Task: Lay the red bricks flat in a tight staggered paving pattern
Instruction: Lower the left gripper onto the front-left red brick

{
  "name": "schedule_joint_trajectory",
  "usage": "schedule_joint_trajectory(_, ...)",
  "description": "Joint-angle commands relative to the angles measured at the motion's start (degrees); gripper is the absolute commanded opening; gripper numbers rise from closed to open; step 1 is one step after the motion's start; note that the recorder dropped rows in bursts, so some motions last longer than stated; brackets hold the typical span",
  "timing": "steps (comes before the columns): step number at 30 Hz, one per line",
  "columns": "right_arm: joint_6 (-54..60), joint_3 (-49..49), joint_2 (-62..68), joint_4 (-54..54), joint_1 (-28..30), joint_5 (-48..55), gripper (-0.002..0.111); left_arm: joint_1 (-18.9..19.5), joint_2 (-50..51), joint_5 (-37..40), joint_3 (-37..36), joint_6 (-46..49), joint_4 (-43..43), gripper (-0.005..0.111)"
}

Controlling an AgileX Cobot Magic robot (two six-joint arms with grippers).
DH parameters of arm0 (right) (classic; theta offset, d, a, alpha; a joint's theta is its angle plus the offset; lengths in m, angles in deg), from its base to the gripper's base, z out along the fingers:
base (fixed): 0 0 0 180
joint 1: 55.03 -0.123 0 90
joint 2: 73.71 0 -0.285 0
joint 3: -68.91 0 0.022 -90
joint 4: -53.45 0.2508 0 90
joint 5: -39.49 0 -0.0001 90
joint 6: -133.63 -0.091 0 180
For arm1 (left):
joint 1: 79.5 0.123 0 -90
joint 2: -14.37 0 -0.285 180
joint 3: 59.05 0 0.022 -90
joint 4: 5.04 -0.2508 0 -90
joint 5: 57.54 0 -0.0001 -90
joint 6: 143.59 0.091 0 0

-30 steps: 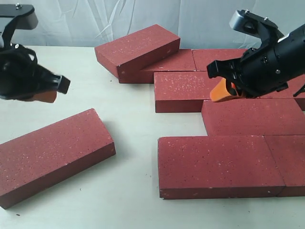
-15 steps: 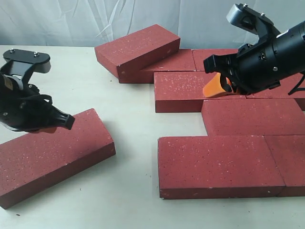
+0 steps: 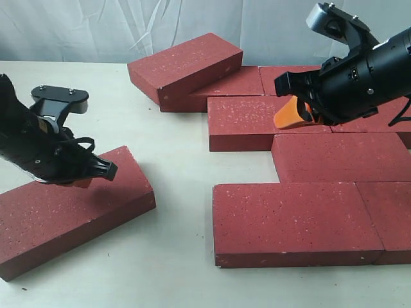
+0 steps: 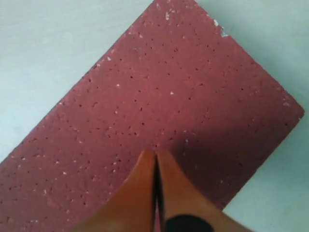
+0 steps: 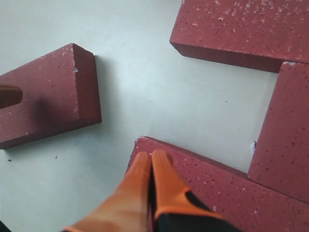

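While closed, left claw (image 4: 155, 157) (orange) overhangs brick (image 4: 169, 87).

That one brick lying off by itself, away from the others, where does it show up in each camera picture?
Exterior view: the lone brick, lower left, skewed.
Left wrist view: the brick fills most of the picture.
Right wrist view: the brick standing apart, an orange tip over it.
Shared landmark: that tip, the shut left end effector.

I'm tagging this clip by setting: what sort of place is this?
Probably an indoor lab tabletop, not a paving site: speckled dark red paving bricks lie on a smooth pale table before a wrinkled white cloth backdrop.
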Motion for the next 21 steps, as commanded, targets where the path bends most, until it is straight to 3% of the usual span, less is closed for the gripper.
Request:
schedule_joint_trajectory(1, 0.4, 0.2, -0.4, 0.6, 0.1, -0.5, -0.001, -0.2, 2.2, -3.9, -0.2, 0.3, 1.0, 0.0)
schedule_joint_trajectory(12, 0.4, 0.2, -0.2, 0.7, 0.1, -1.3, -0.001, -0.2, 2.5, -9.8, -0.2, 9.5, 3.6, 0.0)
schedule_joint_trajectory(21, 0.4, 0.2, 0.2, 1.0, 0.1, -1.3, -0.001, -0.2, 2.5, -12.9, -0.2, 9.6, 4.0, 0.0)
